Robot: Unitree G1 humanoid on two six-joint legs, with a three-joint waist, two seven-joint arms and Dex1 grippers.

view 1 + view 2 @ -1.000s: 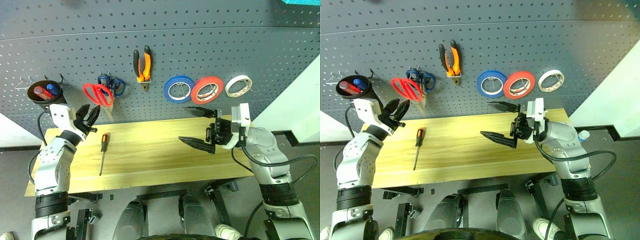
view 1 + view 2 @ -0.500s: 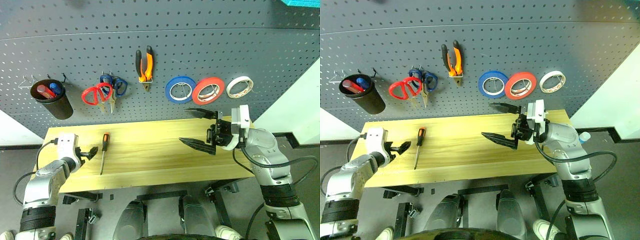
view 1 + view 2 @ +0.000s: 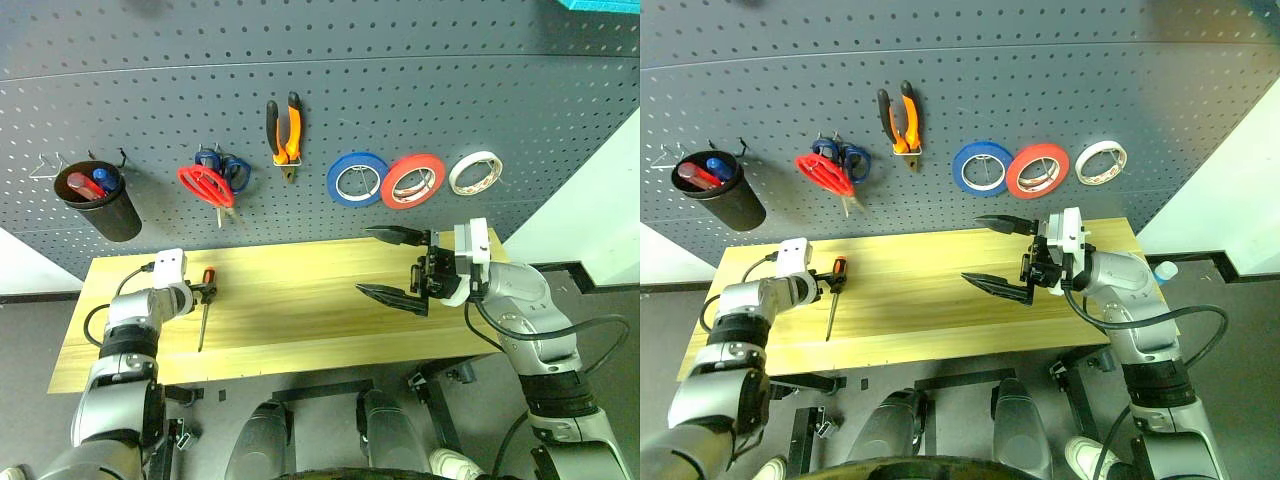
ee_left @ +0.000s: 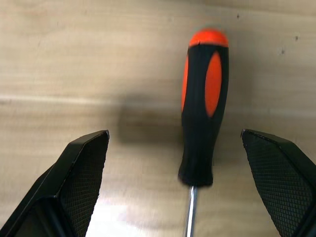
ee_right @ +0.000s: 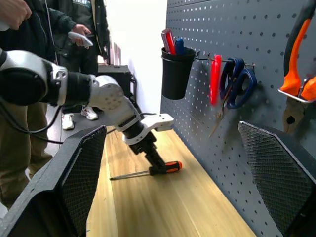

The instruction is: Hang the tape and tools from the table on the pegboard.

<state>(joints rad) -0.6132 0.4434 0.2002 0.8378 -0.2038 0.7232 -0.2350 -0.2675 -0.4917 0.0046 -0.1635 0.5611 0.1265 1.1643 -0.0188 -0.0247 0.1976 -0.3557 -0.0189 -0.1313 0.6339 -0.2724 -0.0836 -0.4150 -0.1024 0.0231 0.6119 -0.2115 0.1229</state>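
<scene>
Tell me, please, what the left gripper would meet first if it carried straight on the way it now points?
Most likely the screwdriver: the left gripper is open, its fingers either side of the orange-and-black handle lying on the table. How much gap remains above the handle is hard to judge.

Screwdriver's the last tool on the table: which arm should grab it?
Left. The left gripper is open with its fingers either side of the screwdriver handle, not yet closed on it. The right gripper hangs open in the air well off to the screwdriver's right.
</scene>
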